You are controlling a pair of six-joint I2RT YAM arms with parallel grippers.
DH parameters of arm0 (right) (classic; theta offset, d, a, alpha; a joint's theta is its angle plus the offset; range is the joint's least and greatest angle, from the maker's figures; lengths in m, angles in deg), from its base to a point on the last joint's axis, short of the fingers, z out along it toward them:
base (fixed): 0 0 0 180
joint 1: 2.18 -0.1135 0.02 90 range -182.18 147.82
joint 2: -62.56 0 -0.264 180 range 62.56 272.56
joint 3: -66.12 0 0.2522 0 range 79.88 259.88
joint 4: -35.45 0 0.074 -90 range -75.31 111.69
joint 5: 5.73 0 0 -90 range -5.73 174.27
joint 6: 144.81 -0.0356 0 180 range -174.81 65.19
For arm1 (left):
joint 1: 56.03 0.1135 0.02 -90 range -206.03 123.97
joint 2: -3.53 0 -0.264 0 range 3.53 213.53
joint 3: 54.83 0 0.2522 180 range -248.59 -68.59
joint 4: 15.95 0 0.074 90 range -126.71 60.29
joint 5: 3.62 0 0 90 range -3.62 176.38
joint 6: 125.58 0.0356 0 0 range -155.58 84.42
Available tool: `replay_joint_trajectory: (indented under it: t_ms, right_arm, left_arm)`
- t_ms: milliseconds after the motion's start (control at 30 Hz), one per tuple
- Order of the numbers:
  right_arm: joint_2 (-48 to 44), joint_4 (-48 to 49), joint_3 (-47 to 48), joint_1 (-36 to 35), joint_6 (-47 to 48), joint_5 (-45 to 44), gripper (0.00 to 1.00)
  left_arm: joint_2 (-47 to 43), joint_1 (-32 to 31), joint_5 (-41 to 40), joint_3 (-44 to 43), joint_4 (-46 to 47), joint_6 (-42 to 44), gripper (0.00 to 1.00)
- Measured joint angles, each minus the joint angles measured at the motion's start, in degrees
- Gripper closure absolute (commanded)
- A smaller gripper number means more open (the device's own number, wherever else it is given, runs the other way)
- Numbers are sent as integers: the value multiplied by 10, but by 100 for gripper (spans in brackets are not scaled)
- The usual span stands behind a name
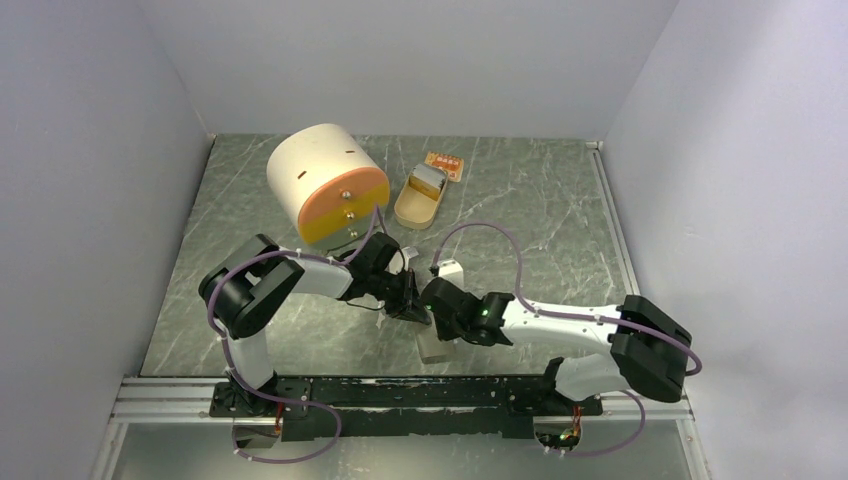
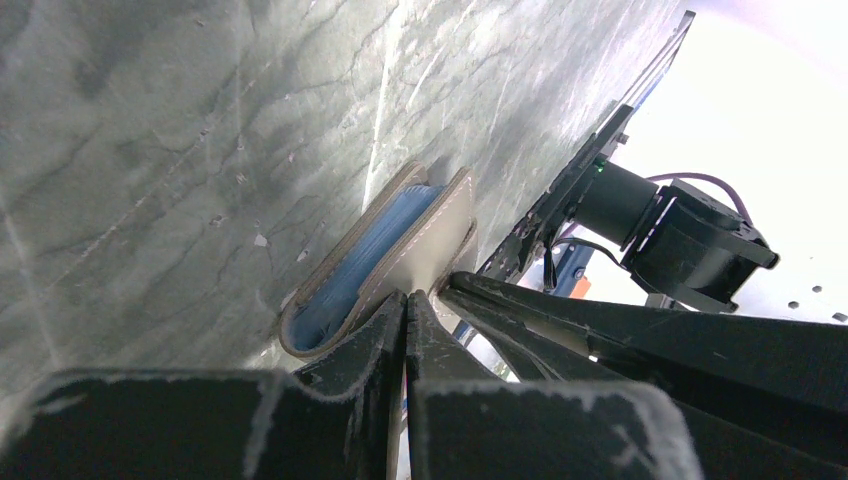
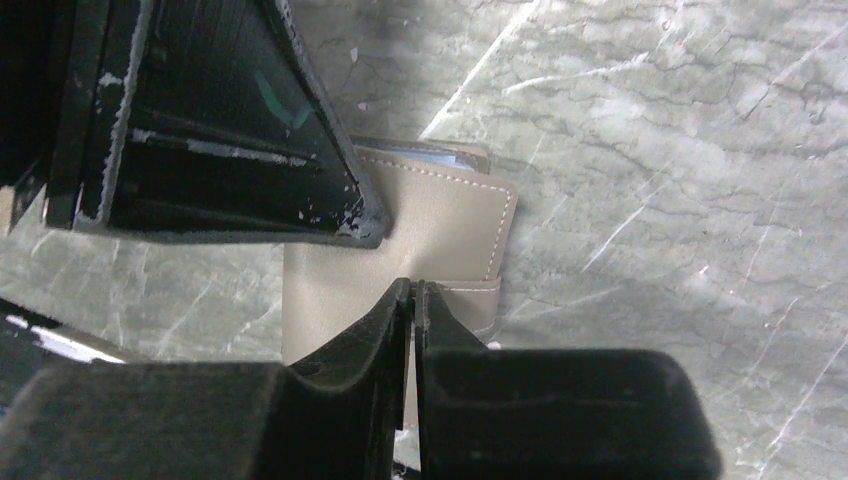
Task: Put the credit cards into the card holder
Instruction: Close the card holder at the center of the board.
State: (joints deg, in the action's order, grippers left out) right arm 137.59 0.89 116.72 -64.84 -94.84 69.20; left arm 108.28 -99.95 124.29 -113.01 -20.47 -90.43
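Holder is tan with pale stitching, and blue shows between its flaps. It lies on the table near the front middle. The left gripper and the right gripper each pinch a flap edge, close together. A round box and a tin sit well behind. Bare table lies on the right.

Marble table bears a tan tin: drum just left of it, orange card just behind, holder well in front.
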Motion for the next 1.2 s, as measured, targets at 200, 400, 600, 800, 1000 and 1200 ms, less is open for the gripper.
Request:
replay_joint_trajectory:
  t_ms: [200, 400, 600, 800, 1000, 1200]
  right_arm:
    - [24, 15, 3, -11, -13, -36, 94]
    - [29, 8, 8, -41, -24, -80, 94]
    - [22, -13, 8, -71, -48, -107, 92]
    - [29, -24, 9, -112, -90, -168, 91]
    - [92, -57, 38, -172, -146, -268, 92]
    - [164, -106, 71, -224, -216, -368, 92]
  left_arm:
    - [0, 0, 0, 0, 0, 0, 91]
    - [0, 0, 0, 0, 0, 0, 91]
    - [0, -1, 0, 0, 0, 0, 91]
    - [0, -2, 1, 0, 0, 0, 91]
    - [3, -2, 5, 0, 2, 0, 91]
    - [6, 0, 12, 0, 6, 0, 91]
